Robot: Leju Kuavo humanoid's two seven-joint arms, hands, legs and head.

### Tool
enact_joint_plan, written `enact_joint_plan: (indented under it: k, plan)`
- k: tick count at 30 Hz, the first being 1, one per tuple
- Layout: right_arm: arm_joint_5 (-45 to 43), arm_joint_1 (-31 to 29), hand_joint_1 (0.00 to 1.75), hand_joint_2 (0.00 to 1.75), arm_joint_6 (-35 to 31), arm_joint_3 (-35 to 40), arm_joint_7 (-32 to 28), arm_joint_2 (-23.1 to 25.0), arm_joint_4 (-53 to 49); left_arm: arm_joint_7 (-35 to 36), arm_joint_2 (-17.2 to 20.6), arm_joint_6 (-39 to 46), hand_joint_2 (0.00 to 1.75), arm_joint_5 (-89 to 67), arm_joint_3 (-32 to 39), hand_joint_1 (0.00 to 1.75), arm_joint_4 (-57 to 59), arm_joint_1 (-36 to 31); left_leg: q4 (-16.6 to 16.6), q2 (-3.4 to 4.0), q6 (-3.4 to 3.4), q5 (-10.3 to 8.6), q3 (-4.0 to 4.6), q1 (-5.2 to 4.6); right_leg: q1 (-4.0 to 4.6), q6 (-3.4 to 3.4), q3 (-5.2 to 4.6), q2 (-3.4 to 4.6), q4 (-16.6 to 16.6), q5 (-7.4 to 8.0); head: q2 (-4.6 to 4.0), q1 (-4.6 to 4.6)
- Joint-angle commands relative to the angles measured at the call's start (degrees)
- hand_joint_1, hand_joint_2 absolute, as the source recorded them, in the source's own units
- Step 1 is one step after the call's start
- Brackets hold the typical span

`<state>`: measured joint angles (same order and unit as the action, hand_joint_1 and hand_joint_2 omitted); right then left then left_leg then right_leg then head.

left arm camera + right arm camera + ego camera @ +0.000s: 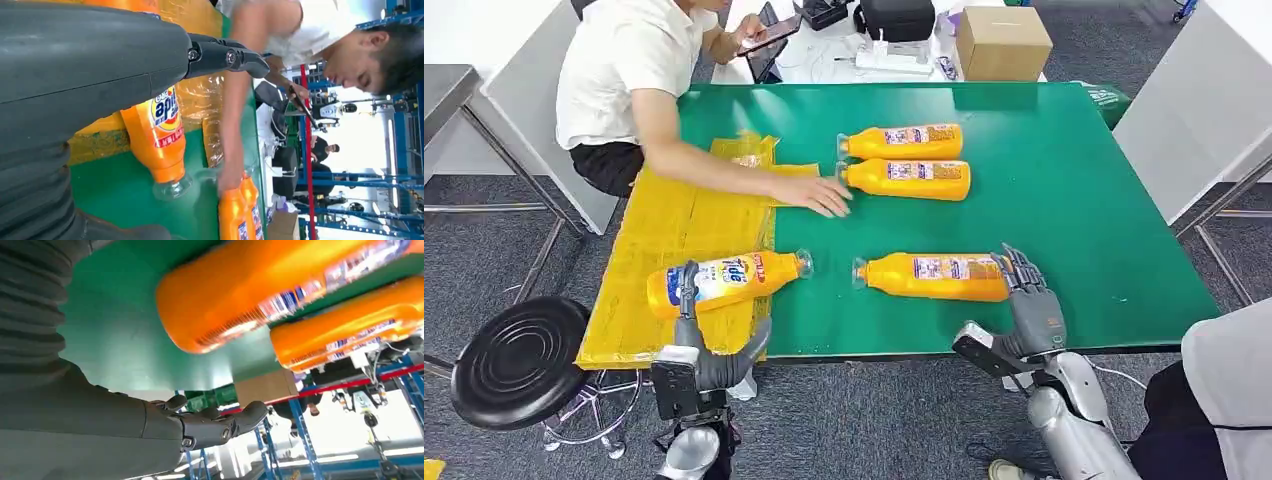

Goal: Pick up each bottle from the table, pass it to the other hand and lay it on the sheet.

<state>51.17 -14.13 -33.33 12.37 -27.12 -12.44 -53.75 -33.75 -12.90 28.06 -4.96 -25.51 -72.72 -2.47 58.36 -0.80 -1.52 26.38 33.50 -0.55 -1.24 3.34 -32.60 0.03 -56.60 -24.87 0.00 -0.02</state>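
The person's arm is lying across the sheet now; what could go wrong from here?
1. The person's hand rests beside the two far bottles, and the forearm crosses the yellow sheet; a robot arm reaching there could hit it.
2. The bottle under the left hand lies with its neck off the sheet and may roll.

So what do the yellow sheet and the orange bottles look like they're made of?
Yellow sheet: thin plastic film, probably; it is crinkled and glossy with glare patches. Orange bottles, e.g. the one by the right hand: smooth, shiny plastic by the look, with clear caps and printed labels.
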Motion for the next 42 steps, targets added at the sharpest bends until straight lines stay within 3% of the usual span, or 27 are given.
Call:
enact_joint_plan:
  k: [1, 2, 3, 8, 19, 24, 30, 42]
  plan:
    - [1.54, -3.21, 0.00, 1.75, 2.94, -0.12, 3.47, 0.37, 7.49, 2.31, 0.62, 1.67, 1.75, -0.35, -1.40, 0.00, 1.85, -0.97, -0.03, 0.15, 0.13, 0.07, -0.20, 0.08, 0.10, -0.17, 0.19, 0.09, 0.07, -0.01, 0.00, 0.00]
    - [2.04, -3.37, 0.00, 1.75, 3.89, 0.22, 4.30, 0.07, 8.37, 2.88, 0.48, 2.13, 1.75, -0.70, -1.74, 0.00, 2.20, -1.08, -0.03, 0.09, 0.10, 0.03, -0.13, 0.06, 0.07, -0.13, 0.14, 0.04, 0.07, 0.01, 0.00, 0.00]
    - [2.03, -3.76, 0.00, 0.00, 4.76, 0.22, 4.92, -0.01, 9.35, 3.29, 0.86, 2.18, 1.75, -0.74, -2.37, 0.00, 2.85, -1.57, -0.04, 0.12, 0.13, 0.04, -0.18, 0.08, 0.10, -0.16, 0.19, 0.06, 0.09, 0.01, 0.00, 0.00]
    - [2.76, -9.06, 0.00, 0.00, 7.23, 1.89, 5.40, 2.62, 16.18, 2.79, 1.06, 2.25, 1.75, -1.48, -5.28, 0.00, 4.03, -2.96, -0.02, 0.22, 0.09, 0.02, -0.10, 0.03, 0.05, -0.12, 0.04, 0.18, 0.04, 0.05, 0.00, 0.00]
    - [3.03, -9.64, 0.00, 0.00, 6.91, 2.15, 5.79, 3.03, 17.00, 3.06, 1.08, 2.43, 1.75, -1.57, -5.57, 0.00, 4.00, -3.03, -0.04, 0.34, 0.14, 0.05, -0.18, 0.07, 0.08, -0.18, 0.12, 0.27, 0.08, 0.07, 0.00, 0.00]
    - [7.30, -16.09, 0.00, 0.00, 6.81, 7.19, 9.32, 5.60, 25.94, 5.26, 1.30, 0.42, 1.75, 0.23, -9.63, 0.00, 4.68, -4.96, -0.01, 0.33, 0.14, 0.04, -0.17, 0.08, 0.09, -0.17, 0.10, 0.25, 0.03, 0.06, 0.00, 0.00]
    - [12.01, -19.64, 0.00, 0.00, 5.91, 12.03, 12.38, 5.45, 28.65, 6.33, 0.62, -1.04, 1.75, 4.23, -11.85, 0.00, 6.82, -7.35, -0.01, 0.22, 0.11, -0.01, -0.14, 0.06, 0.07, -0.13, 0.07, 0.14, 0.02, 0.06, 0.00, 0.00]
    - [15.52, -20.21, 0.00, 0.00, 4.47, 14.97, 14.88, 4.50, 28.31, 8.55, 1.75, -4.42, 1.75, 6.56, -14.06, 0.00, 6.68, -6.60, -0.02, 0.13, 0.09, -0.02, -0.15, 0.03, 0.05, -0.09, 0.11, 0.05, 0.03, 0.04, 0.00, 0.00]
